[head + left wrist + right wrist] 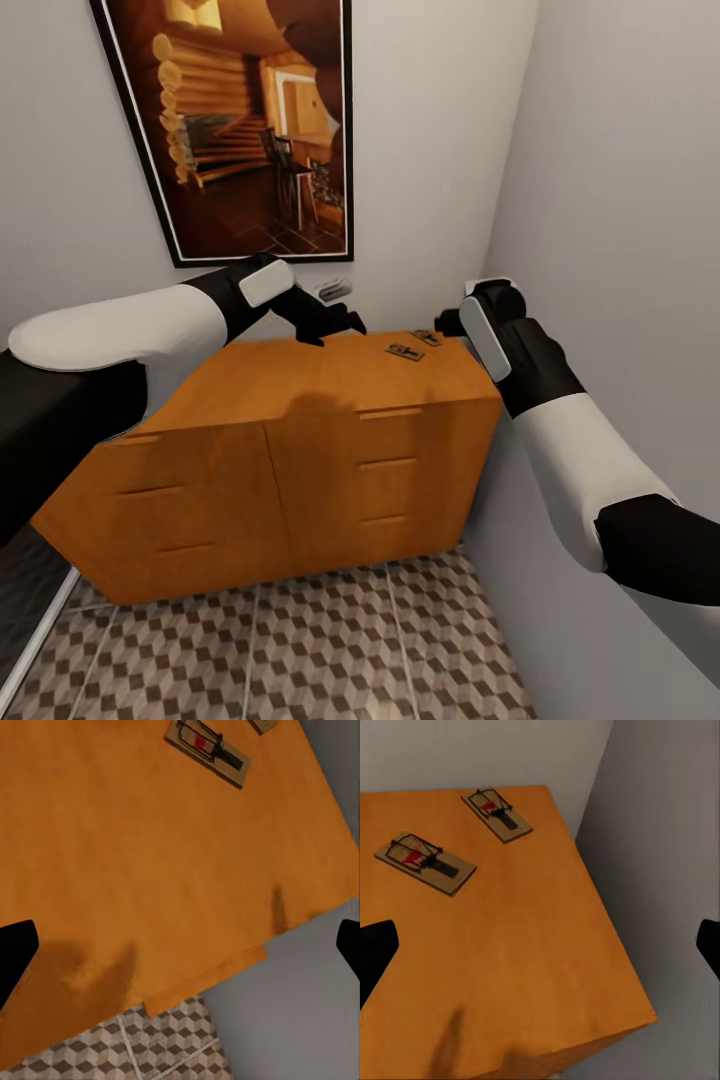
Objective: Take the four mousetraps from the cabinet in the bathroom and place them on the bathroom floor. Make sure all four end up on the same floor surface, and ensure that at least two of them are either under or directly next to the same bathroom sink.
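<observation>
My left gripper (pixel 335 325) hangs over the back of the cabinet (pixel 300 440) top, at about 12 to 1 o'clock from the chest's middle in the head view. Its wrist view shows the two fingertips spread wide at the picture's edges, so the jaws stand open with nothing between them. One trap (pixel 208 750) lies well ahead of those fingers, near the far corner of the top.

Moving right, two traps rest flat on the wood at the chest's back right corner, roughly 1 o'clock from its middle: the near trap (pixel 405 352) and the far trap (pixel 428 338), close together but apart. I cannot see the other two from here.

My right gripper (pixel 450 322) sits just beside the far trap, by the side wall (pixel 620 250). Its camera shows both fingers wide apart, jaws open and empty, with the near trap (pixel 425 862) and the far trap (pixel 496 814) ahead.

The step, as I judge it, is picking the first trap with the right arm. I'd line the fingers across the plate's narrow width, come down until the tips nearly touch the wood, then close gently; these plates are thin and could slide or flip. I must mind the wall at 3 o'clock. The tiled floor (pixel 300 640) below is where they go.
</observation>
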